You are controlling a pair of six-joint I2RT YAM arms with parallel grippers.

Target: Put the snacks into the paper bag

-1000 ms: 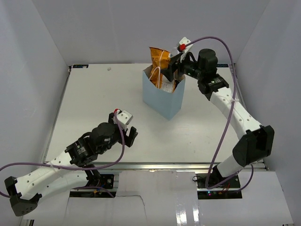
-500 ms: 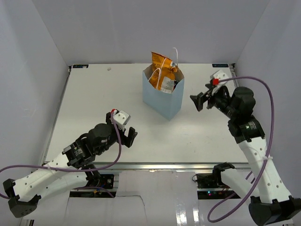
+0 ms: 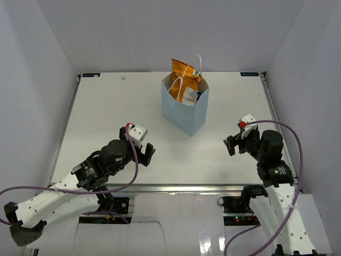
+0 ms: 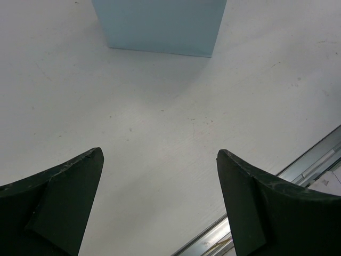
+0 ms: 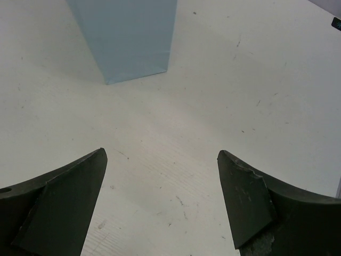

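The light-blue paper bag (image 3: 186, 112) stands upright at the table's middle back. The large orange chip bag (image 3: 185, 77) sticks out of its top, with other packets beside it inside. The bag's base shows in the left wrist view (image 4: 160, 26) and the right wrist view (image 5: 125, 37). My left gripper (image 3: 146, 153) is open and empty over bare table, near left of the bag. My right gripper (image 3: 232, 145) is open and empty over bare table, near right of the bag. No loose snacks show on the table.
The white table (image 3: 106, 112) has a metal rail along its near edge (image 4: 314, 160). Grey walls enclose the back and both sides. Purple cables trail from both arms.
My right arm has drawn back from the bag's top to the near right, its gripper empty. The orange chip bag now stands inside the paper bag. The left arm has barely moved.
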